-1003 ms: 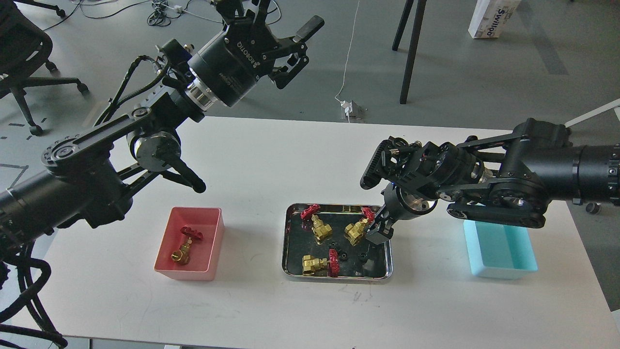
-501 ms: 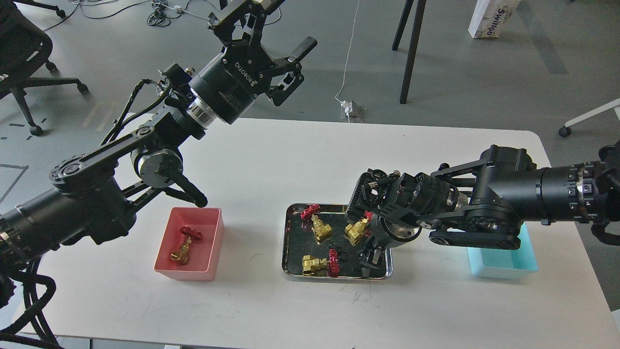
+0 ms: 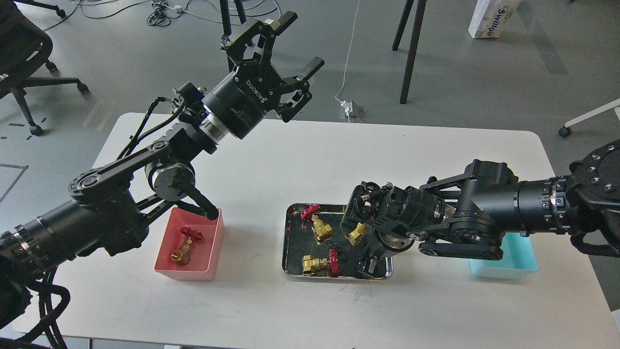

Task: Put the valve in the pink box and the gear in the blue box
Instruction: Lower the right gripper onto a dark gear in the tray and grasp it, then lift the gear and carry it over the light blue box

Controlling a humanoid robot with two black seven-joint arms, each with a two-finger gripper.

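Observation:
One brass valve with a red handwheel point(image 3: 185, 245) lies in the pink box point(image 3: 186, 272) at the front left. Three more valves lie in the steel tray point(image 3: 286, 242): one at the back left point(image 3: 317, 225), one at the front point(image 3: 319, 263), and one point(image 3: 356, 233) partly hidden by my right arm. Tiny black gears point(image 3: 340, 254) lie on the tray floor. My right gripper point(image 3: 368, 266) points down into the tray's front right corner; its dark fingers cannot be told apart. My left gripper point(image 3: 300, 41) is open and empty, raised high beyond the table's far edge. The blue box point(image 3: 513, 264) is partly hidden behind my right arm.
The tray sits mid-table between the two boxes. My left forearm hangs over the pink box's back edge. Beyond the table are an office chair point(image 3: 24, 58), stand legs point(image 3: 411, 48), floor cables and a power strip point(image 3: 351, 109).
My right arm has swung left and lowered, taking its gripper from the tray's back right to the front right corner. My left arm has lowered a little, still open.

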